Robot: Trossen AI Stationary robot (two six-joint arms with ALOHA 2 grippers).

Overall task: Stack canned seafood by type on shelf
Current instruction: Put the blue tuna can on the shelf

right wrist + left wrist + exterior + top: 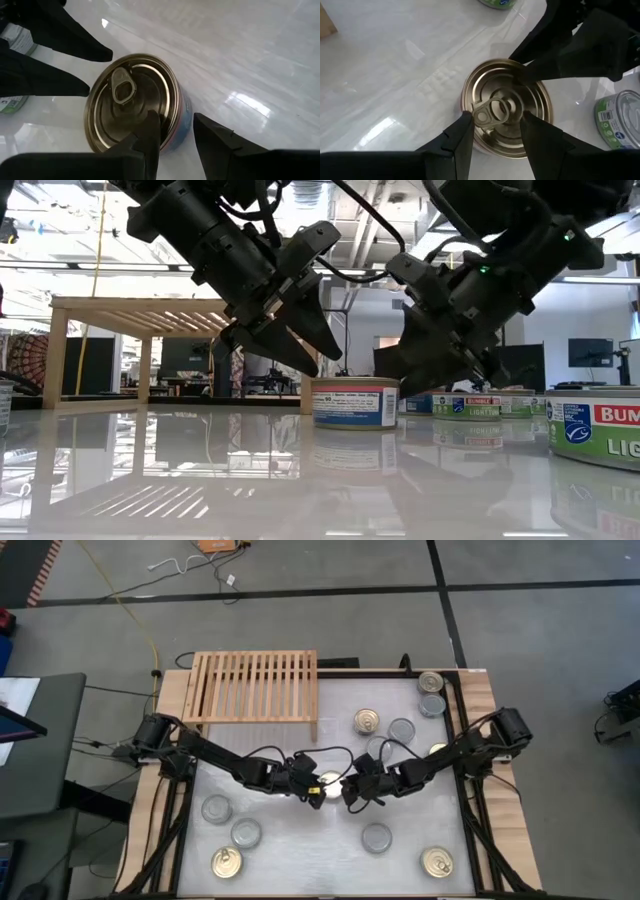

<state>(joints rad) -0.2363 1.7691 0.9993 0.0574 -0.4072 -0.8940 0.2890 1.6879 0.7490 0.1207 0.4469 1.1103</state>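
At frame centre a gold-topped can [327, 783] stands upright on the table [300, 850], both grippers, left [312, 789] and right [349, 790], slanting down over it from either side, fingers parted, gripping nothing, the shelf [252, 686] empty behind.

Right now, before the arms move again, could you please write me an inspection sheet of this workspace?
Surface: white tabletop, glossy, wooden border.
Job's things: empty wooden shelf at the far left; gold-top can at the centre between both grippers; other cans scattered loose, gold-topped and silver-topped; none stacked.
Clutter: nothing seen.
Grippers: left gripper and right gripper both open, fingers poised over the centre can, neither holding it.
Cables: black cables looped along both arms; yellow cable on the floor.
Surroundings: grey floor, desk edge at the left, open lab room behind.
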